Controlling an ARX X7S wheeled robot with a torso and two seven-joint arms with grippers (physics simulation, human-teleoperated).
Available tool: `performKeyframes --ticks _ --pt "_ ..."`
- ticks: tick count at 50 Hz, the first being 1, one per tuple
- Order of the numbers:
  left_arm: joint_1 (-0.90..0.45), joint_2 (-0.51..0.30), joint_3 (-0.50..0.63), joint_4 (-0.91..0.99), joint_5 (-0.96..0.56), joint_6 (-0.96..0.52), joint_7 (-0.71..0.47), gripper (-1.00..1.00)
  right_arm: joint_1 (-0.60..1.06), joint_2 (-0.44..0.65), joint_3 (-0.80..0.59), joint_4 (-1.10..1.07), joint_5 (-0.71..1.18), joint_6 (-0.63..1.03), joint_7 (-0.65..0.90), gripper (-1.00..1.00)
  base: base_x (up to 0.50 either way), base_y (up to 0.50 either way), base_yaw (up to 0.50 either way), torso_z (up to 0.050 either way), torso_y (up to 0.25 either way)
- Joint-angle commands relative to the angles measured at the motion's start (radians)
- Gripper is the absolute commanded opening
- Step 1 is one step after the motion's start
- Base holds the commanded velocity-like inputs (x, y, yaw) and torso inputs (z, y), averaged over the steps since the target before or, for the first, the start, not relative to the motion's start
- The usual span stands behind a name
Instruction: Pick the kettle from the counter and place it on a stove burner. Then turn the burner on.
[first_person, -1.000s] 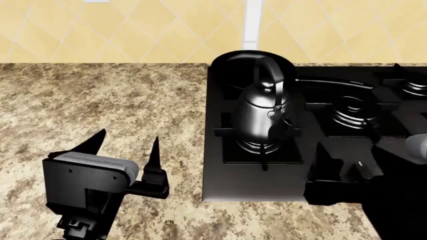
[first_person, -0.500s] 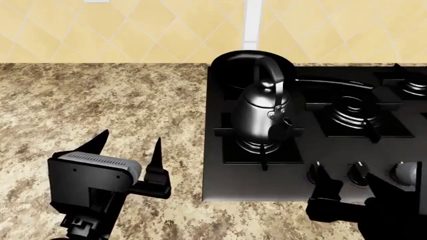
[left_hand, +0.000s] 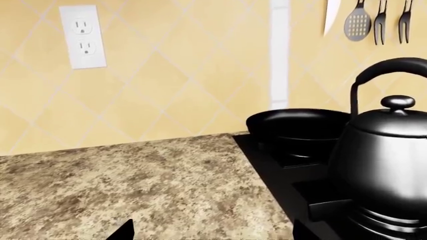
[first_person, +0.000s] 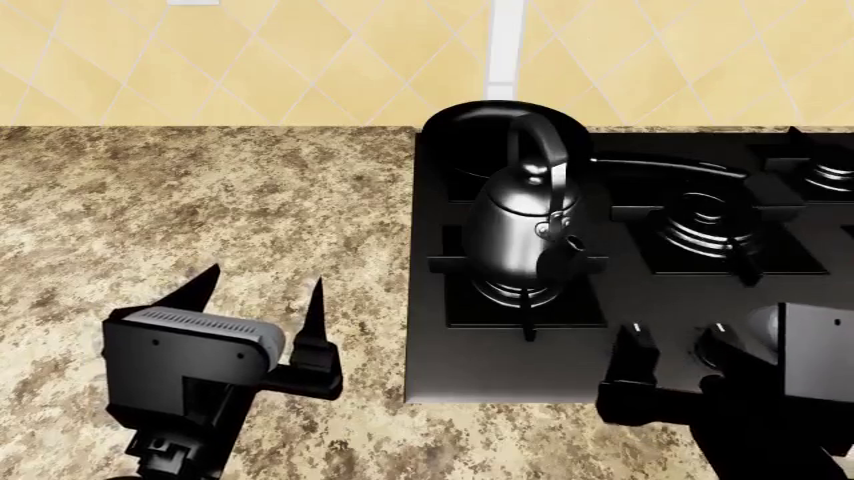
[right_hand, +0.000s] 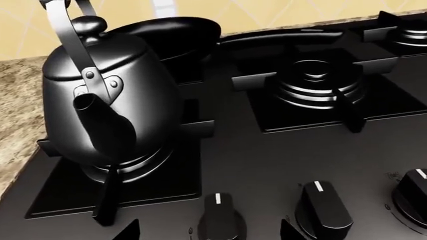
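Kettle, glossy black-silver, upright on burner

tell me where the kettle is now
The kettle sits on the stove's front-left burner, just in front of the pan, right of the counter.

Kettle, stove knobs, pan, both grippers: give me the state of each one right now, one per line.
kettle: upright on the front-left burner, lid on, not held.
frying pan: on the rear burner behind the kettle.
knobs: untouched; no flame visible.
left gripper: open, empty, over the counter.
right gripper: open, at the knobs.
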Motion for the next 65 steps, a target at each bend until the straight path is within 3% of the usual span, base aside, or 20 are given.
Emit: performKeyframes --ticks 1,8,27,60,61,65 --pt "-0.001 -0.001 0.007 -0.01 0.005 0.001 -0.001 1.0 0.02 -0.013 -0.027 0.043 -0.116 0.014 -0.087 1.0 0.0 0.0 0.0 0.0 0.0" --pt "-0.016 0.003 0.016 -0.021 0.005 -0.006 -0.001 1.0 -0.035 -0.012 -0.015 0.049 -0.147 0.009 -0.118 1.0 0.0 0.0 0.0 0.0 0.0" --pt "-0.006 0.0 0.019 -0.021 0.006 0.004 -0.003 1.0 0.043 -0.001 -0.105 0.119 -0.17 0.025 -0.136 1.0 0.0 0.0 0.0 0.0 0.0" --pt "-0.014 -0.001 0.028 -0.028 0.003 0.007 -0.009 1.0 -0.009 0.009 -0.132 0.126 -0.232 -0.002 -0.174 1.0 0.0 0.0 0.0 0.0 0.0" --pt "-0.014 0.0 0.029 -0.029 0.004 0.008 -0.008 1.0 -0.007 0.009 -0.132 0.125 -0.237 -0.005 -0.178 -1.0 0.0 0.0 0.0 0.0 0.0" --pt "-0.014 -0.002 0.03 -0.027 0.004 0.008 -0.01 1.0 0.0 0.011 -0.145 0.123 -0.257 -0.007 -0.189 -1.0 0.0 0.0 0.0 0.0 0.0"
